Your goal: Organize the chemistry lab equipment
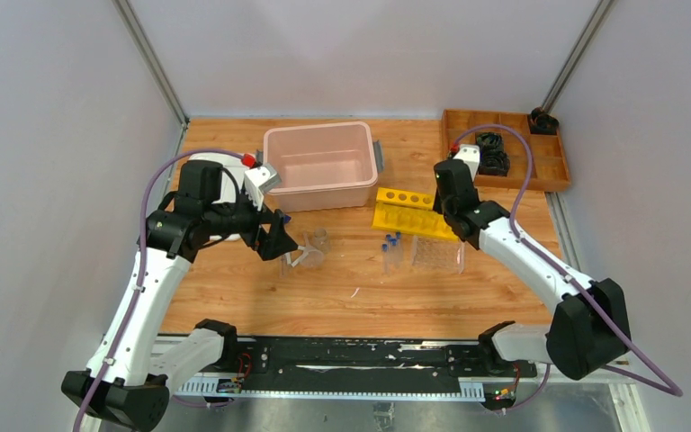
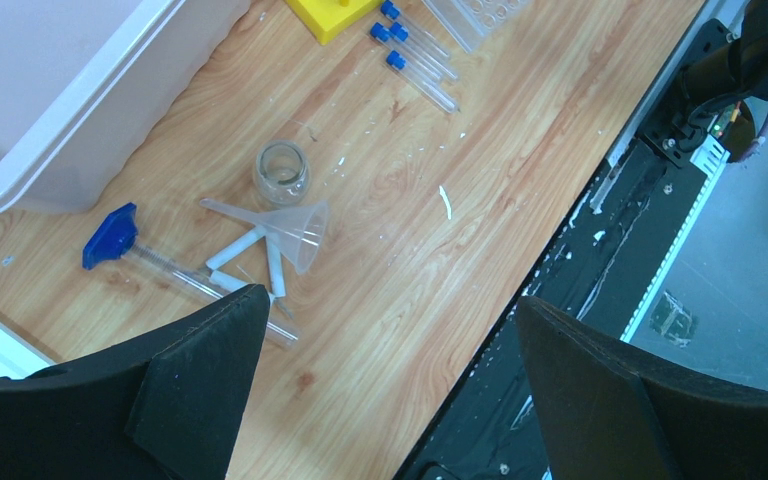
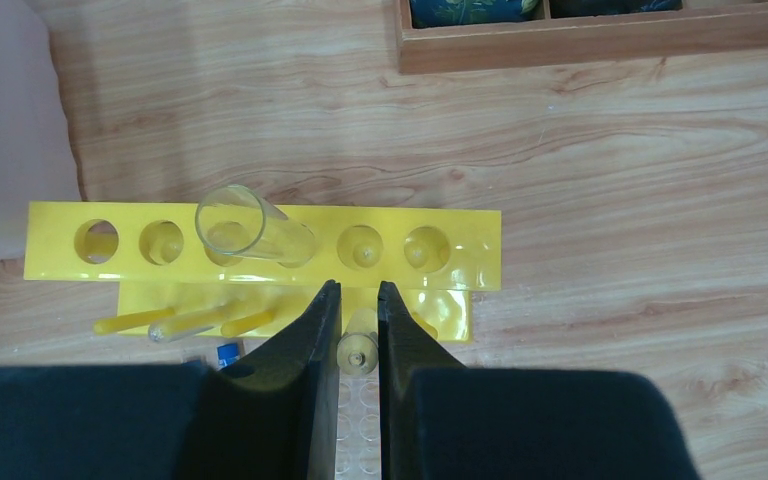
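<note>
My left gripper (image 1: 285,241) (image 2: 390,298) is wide open and empty, hovering just left of a clear funnel (image 2: 295,230) (image 1: 301,256) lying on its side and a small clear beaker (image 2: 280,172) (image 1: 319,239). A long clear tube with a blue end (image 2: 110,235) lies beside the funnel. Four blue-capped tubes (image 1: 391,250) (image 2: 415,50) lie next to the clear rack (image 1: 436,255). My right gripper (image 3: 358,288) (image 1: 447,214) is shut on a clear tube over a peg of the yellow six-hole rack (image 3: 260,250) (image 1: 407,211). One clear tube (image 3: 250,232) stands in a rack hole.
A pink bin (image 1: 319,166) stands behind the funnel. A brown wooden tray (image 1: 540,171) (image 3: 600,40) with black ring parts (image 1: 492,153) sits at the back right. A white object (image 1: 207,166) lies at the back left. A small white sliver (image 1: 355,292) lies near the front edge.
</note>
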You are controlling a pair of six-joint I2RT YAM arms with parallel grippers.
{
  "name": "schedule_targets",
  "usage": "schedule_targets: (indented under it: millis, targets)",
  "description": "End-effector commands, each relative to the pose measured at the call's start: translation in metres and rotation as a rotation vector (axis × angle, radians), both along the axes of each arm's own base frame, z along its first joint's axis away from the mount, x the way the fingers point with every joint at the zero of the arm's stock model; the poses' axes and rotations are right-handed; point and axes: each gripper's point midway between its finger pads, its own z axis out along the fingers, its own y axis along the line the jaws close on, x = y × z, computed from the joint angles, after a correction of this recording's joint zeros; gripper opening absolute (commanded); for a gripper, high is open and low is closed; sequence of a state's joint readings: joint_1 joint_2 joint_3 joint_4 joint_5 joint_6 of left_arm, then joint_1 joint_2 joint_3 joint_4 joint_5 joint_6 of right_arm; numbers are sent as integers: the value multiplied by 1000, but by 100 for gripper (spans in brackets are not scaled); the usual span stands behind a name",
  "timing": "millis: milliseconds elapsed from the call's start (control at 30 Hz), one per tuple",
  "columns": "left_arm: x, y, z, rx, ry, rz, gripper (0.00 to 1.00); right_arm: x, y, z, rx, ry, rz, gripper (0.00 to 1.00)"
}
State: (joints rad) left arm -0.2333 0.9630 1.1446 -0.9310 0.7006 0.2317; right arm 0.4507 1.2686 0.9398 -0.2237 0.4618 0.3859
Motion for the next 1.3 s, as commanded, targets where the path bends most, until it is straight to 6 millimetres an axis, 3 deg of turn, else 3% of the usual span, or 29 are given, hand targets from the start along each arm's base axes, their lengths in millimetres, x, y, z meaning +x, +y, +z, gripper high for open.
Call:
schedule_targets:
  millis: [0,1267]
  targets:
    - [-2,-4,11,-19,-33,-26,100,4,-7,-7,-7,-15,-27,0]
    - [-2,-3,19,-24,-59,-25,100,1,-1,-49,10,59,-18,0]
